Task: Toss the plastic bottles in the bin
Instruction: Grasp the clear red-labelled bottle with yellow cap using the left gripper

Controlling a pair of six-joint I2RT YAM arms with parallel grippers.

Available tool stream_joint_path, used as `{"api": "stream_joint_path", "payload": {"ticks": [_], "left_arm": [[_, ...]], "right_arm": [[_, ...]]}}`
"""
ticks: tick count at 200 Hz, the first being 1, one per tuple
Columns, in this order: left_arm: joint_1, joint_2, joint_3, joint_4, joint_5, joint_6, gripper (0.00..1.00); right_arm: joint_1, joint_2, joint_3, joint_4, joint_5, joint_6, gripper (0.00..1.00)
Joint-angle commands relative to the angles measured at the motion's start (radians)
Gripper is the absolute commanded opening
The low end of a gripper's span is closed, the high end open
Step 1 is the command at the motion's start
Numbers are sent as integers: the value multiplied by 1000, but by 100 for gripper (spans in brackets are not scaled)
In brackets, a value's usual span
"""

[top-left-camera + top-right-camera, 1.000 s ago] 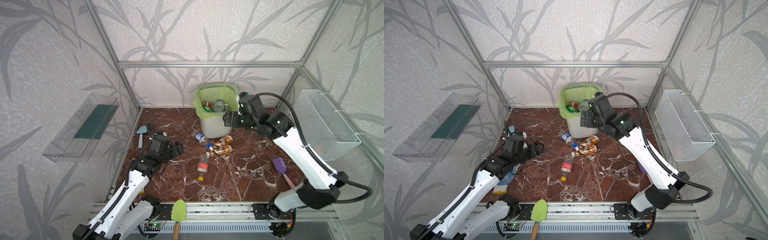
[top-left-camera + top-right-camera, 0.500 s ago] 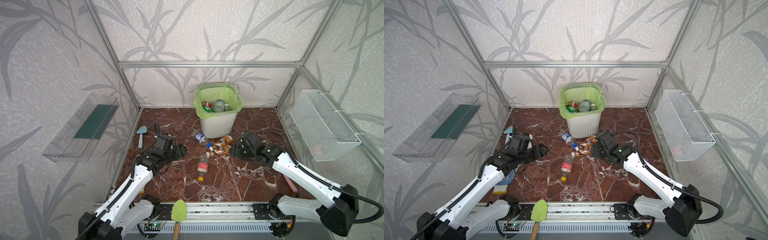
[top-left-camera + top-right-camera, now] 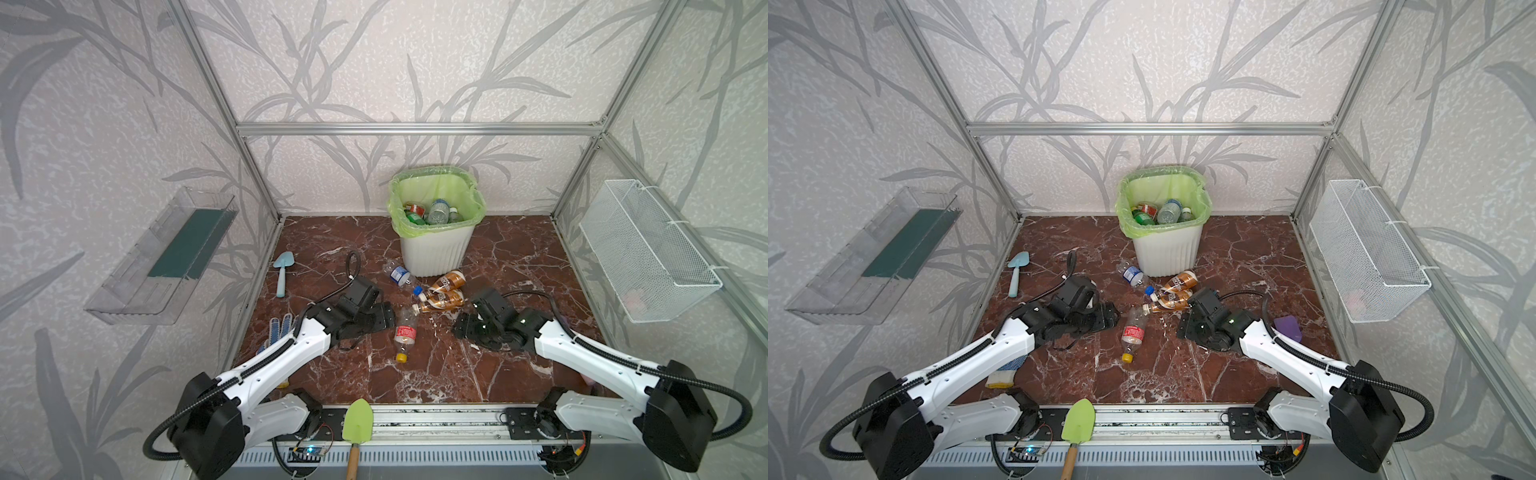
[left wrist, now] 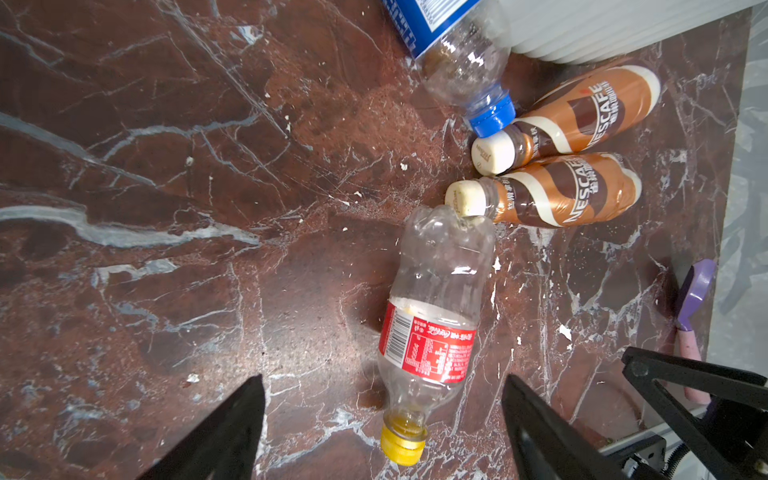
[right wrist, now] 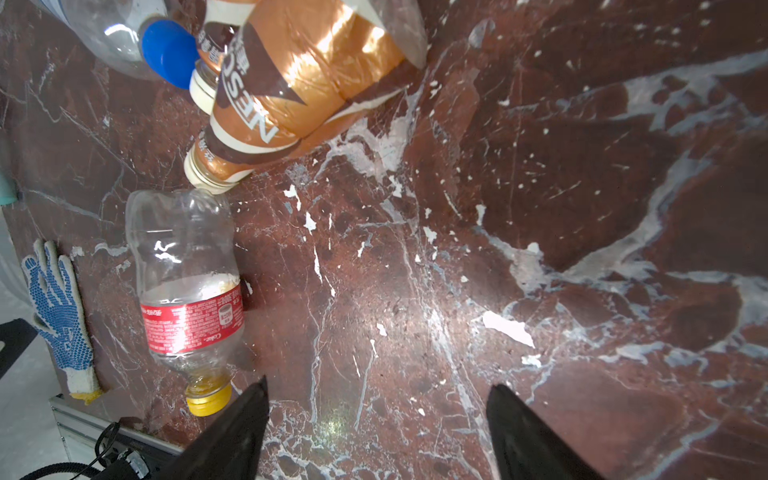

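Several plastic bottles are already seen inside the bin (image 3: 436, 249), which stands at the back of the bench (image 3: 519, 257) with a light green bag over its rim. Four bottles are left lying on the bench just in front of the bin. A clear bottle with a blue label (image 3: 399, 275) lies closest to the bin. Two brown-and-white bottles (image 3: 444, 291) lie side by side next to it, with their caps close to the blue cap. A clear bottle with a red label (image 3: 405, 332) and a yellow cap lies a little nearer the front, and its bottom touches the cap of one brown bottle.

The left gripper (image 4: 382, 428) is held low over the red-label bottle, and its fingers (image 4: 232, 432) are spread wide with nothing held (the bottle's cap end shows between them in the left wrist view). The right gripper (image 5: 378, 432) is also spread wide and empty, with only bare bench between its fingers (image 5: 232, 432).

So most of the job looks done, and four pick-ups seem to be left.

Other things are scattered around: a blue spade (image 3: 284, 272), a green spade (image 3: 356, 419), a purple spade (image 3: 1287, 328) and a dotted glove (image 5: 58, 307). None of these is meant for the bin. The four bottles are crowded together, so a neighbor could be bumped when one is grabbed.
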Motion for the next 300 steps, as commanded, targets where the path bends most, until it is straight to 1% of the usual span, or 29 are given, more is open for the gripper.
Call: {"api": "stream_joint_path", "payload": {"ticks": [1, 33, 56, 88, 150, 200, 300], "left_arm": [[-38, 35, -3, 25, -45, -37, 90], [-103, 112, 19, 51, -64, -50, 90], [-127, 164, 38, 68, -66, -53, 89], [-135, 225, 71, 74, -71, -45, 89], [-140, 308, 113, 110, -38, -34, 89], [-141, 365, 124, 136, -15, -33, 84], [-141, 383, 111, 141, -3, -27, 64]], "right_arm": [[5, -33, -15, 29, -7, 20, 83], [5, -56, -29, 25, 1, 27, 83], [5, -78, -34, 14, 9, 30, 83], [5, -117, -43, -9, 26, 34, 82], [6, -168, -62, -36, 48, 46, 82], [5, -173, -63, -41, 48, 45, 81], [5, -148, -61, -23, 43, 46, 80]]}}
